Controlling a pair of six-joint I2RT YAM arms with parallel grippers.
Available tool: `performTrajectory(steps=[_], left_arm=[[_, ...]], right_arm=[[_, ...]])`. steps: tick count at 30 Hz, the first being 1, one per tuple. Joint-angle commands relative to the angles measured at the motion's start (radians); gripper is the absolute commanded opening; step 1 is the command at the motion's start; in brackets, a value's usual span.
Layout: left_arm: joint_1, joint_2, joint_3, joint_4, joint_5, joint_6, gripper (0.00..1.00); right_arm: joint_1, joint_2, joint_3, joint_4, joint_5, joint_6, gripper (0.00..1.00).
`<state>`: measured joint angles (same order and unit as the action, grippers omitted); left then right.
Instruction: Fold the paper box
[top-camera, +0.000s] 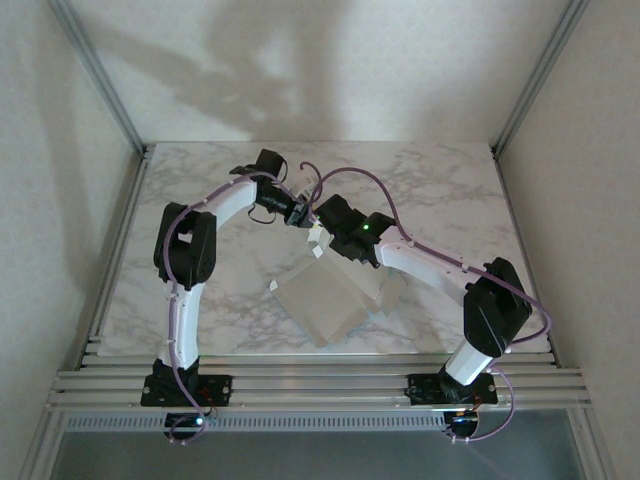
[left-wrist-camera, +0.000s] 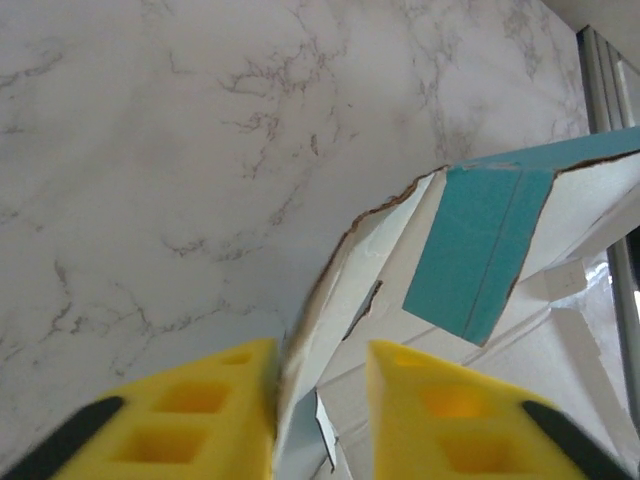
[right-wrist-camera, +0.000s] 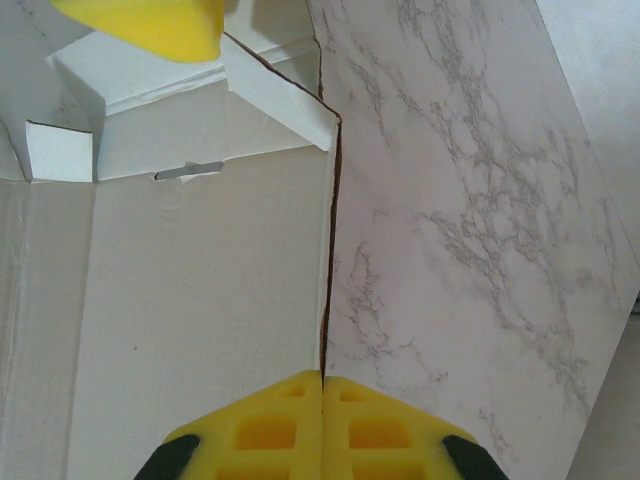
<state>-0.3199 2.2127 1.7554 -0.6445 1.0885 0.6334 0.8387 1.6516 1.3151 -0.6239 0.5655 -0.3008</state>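
**Yellow Pads, Turquoise Flap, Grey-Veined Marble**

The paper box was pale white-grey on its broad face. Just beyond the left jaws and to their right, one flap showed turquoise, and the card's raw edges ran brownish. The pads of the left jaws were bright yellow with black behind, and the pads of the right jaws had the same colours. Left of the right jaws the card was off-white. To their right the worktop was white marble with grey veins. The arms were white with black joints and purple cables.
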Motion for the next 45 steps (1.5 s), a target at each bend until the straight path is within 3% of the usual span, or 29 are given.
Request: performTrajectory(steps=[1, 7, 12, 18, 23, 26, 30, 33, 36, 45], left_arm=[[-0.01, -0.018, 0.004, -0.029, 0.01, 0.008, 0.19], [-0.016, -0.131, -0.145, 0.208, -0.054, -0.157, 0.04], [-0.039, -0.277, -0.349, 0.488, -0.189, -0.311, 0.0], [-0.049, -0.373, -0.471, 0.617, -0.317, -0.403, 0.0], [-0.056, -0.418, -0.558, 0.722, -0.382, -0.448, 0.03], [-0.056, -0.429, -0.596, 0.772, -0.406, -0.475, 0.05], [-0.06, -0.435, -0.636, 0.834, -0.438, -0.524, 0.05], [-0.063, -0.445, -0.662, 0.883, -0.481, -0.569, 0.05], [-0.064, -0.45, -0.663, 0.893, -0.519, -0.59, 0.06], [-0.078, -0.437, -0.642, 0.873, -0.563, -0.607, 0.06]], right_arm=[[0.009, 0.009, -0.012, 0.003, 0.016, -0.007, 0.0], [-0.004, -0.005, -0.014, 0.002, -0.001, 0.009, 0.0], [-0.015, -0.019, -0.011, -0.003, -0.044, 0.028, 0.06], [-0.03, -0.074, -0.01, -0.002, -0.109, 0.087, 0.29], [-0.026, -0.163, 0.019, -0.06, -0.175, 0.216, 0.51], [-0.026, -0.249, -0.007, -0.074, -0.209, 0.311, 0.59], [-0.025, -0.338, -0.057, -0.091, -0.301, 0.451, 0.55], [-0.017, -0.412, -0.193, 0.019, -0.44, 0.564, 0.5], [-0.006, -0.46, -0.347, 0.156, -0.501, 0.668, 0.45], [0.038, -0.386, -0.634, 0.438, -0.451, 0.858, 0.08]])
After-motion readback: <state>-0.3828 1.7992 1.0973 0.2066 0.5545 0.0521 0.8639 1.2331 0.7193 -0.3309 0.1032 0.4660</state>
